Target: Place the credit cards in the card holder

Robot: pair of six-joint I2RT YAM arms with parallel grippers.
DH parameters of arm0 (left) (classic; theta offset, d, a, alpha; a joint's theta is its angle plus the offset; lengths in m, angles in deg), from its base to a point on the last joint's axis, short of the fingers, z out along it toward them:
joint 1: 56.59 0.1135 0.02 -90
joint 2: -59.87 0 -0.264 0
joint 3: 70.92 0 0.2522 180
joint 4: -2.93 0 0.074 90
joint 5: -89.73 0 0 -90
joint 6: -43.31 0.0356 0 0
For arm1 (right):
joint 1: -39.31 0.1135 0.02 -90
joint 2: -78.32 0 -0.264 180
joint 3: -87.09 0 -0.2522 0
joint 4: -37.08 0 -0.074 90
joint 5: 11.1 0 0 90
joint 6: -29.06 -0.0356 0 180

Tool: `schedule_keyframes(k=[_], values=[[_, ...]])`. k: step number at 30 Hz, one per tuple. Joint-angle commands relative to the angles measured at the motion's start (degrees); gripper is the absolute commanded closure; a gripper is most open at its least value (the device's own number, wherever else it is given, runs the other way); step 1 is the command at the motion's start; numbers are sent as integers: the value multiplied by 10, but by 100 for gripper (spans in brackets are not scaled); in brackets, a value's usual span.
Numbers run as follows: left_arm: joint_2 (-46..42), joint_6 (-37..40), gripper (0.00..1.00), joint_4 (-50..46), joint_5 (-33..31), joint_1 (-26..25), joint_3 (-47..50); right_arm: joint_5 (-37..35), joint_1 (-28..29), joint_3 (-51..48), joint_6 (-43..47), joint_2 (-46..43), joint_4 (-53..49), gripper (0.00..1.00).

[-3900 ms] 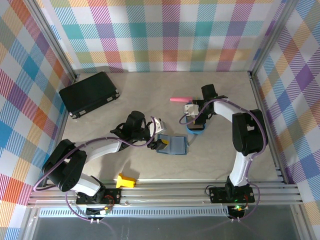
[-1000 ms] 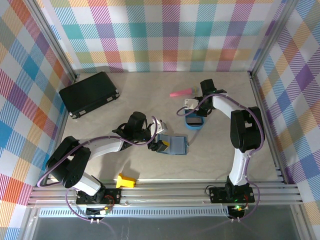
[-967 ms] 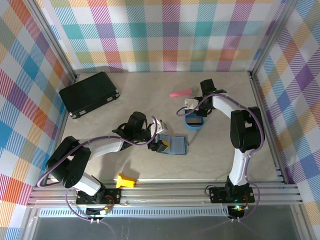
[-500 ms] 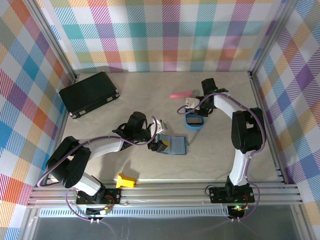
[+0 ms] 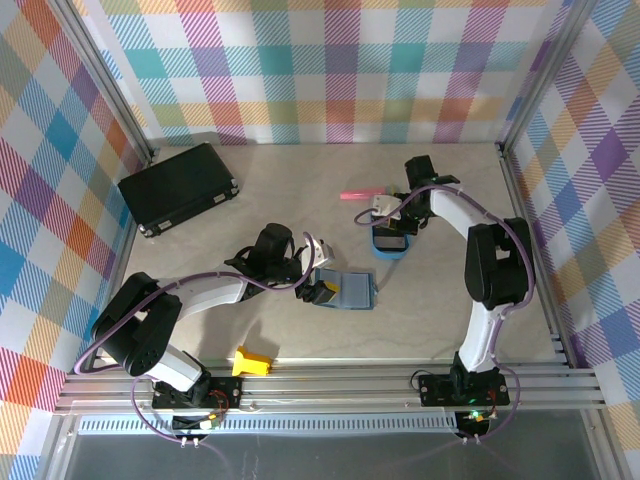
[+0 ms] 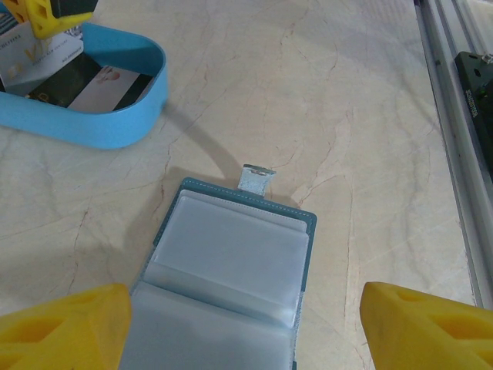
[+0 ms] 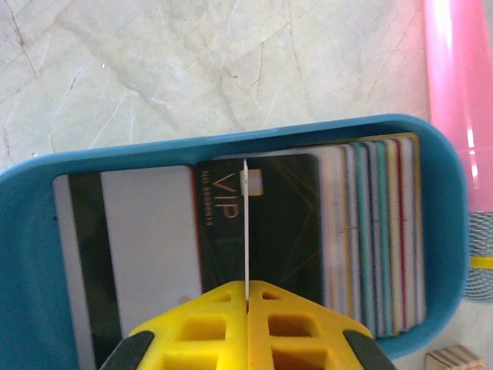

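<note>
The right fingers (image 7: pixel 202 327) are pressing together on one thin card (image 7: pixel 246 231), holding it up on its edge just above the blue tray (image 7: pixel 27 254). The other credit cards (image 7: pixel 370 231) are lying in that tray, some flat and some leaning in a row. The card holder (image 6: pixel 231 258) is lying open on the bench (image 6: pixel 347 92), near the tray, with its clear pockets facing up. The left fingers (image 6: pixel 65 327) are sitting wide apart, one at each side of the card holder, gripping nothing.

The cards are looking light, stiff and slippery, so I think pinching one by a short end and sliding the free end into a pocket is making the most sense. The card holder is looking soft and may be sliding easily.

The right wrist view is letting us read VIP on a dark card, which is too small from the top. The top view is showing both arms, a black case (image 5: pixel 178 187) and a pink stick (image 5: pixel 358 195).
</note>
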Motion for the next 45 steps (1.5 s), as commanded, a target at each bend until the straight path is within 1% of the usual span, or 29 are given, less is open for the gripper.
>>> schedule_keyframes(k=[1, 4, 7, 9, 11, 13, 15, 17, 19, 21, 23, 26, 27, 29, 31, 35, 37, 41, 43, 45], values=[[1, -4, 22, 19, 24, 3, -10, 35, -6, 10, -25, -36, -16, 100], [-4, -15, 22, 32, 22, 3, -7, 58, -11, 5, -54, -61, -13, 100], [-14, -36, 22, 62, 15, 3, 1, 91, -21, -12, -111, -104, 10, 100], [-26, -63, 22, 84, 8, 5, 5, 118, -30, -26, -191, -143, 31, 100], [-40, -103, 22, 111, -3, 8, 7, 169, -43, -38, -277, -186, 43, 100], [-56, -170, 22, 154, -30, 9, 10, 205, -56, -65, -397, -234, 76, 100], [-72, -258, 23, 203, -56, 10, 7, 250, -69, -90, -509, -292, 108, 100], [-88, -350, 23, 223, -92, 10, -8, 264, -73, -114, -618, -343, 141, 100], [-98, -460, 24, 236, -141, 10, -23, 288, -74, -126, -723, -386, 157, 100], [-104, -555, 25, 236, -166, 11, -39, 310, -74, -138, -831, -419, 175, 100], [-107, -655, 25, 213, -186, 11, -60, 343, -75, -147, -933, -443, 195, 100], [-106, -756, 26, 191, -182, 12, -89, 380, -74, -171, -1069, -461, 255, 100], [-106, -779, 27, 193, -181, 12, -92, 388, -74, -180, -1111, -463, 281, 100], [-109, -827, 27, 214, -189, 12, -93, 415, -74, -204, -1199, -459, 346, 100], [-110, -863, 28, 230, -198, 12, -92, 436, -74, -222, -1268, -448, 402, 100], [-104, -908, 30, 250, -195, 12, -105, 448, -71, -252, -1384, -421, 519, 100], [-96, -928, 32, 256, -192, 12, -114, 458, -67, -258, -1421, -406, 563, 100], [-80, -969, 35, 284, -186, 7, -121, 450, -48, -253, -1436, -391, 575, 100], [-73, -976, 36, 301, -178, 2, -125, 448, -40, -250, -1440, -385, 573, 100], [-68, -975, 36, 292, -169, -5, -136, 452, -33, -250, -1452, -378, 591, 100]])
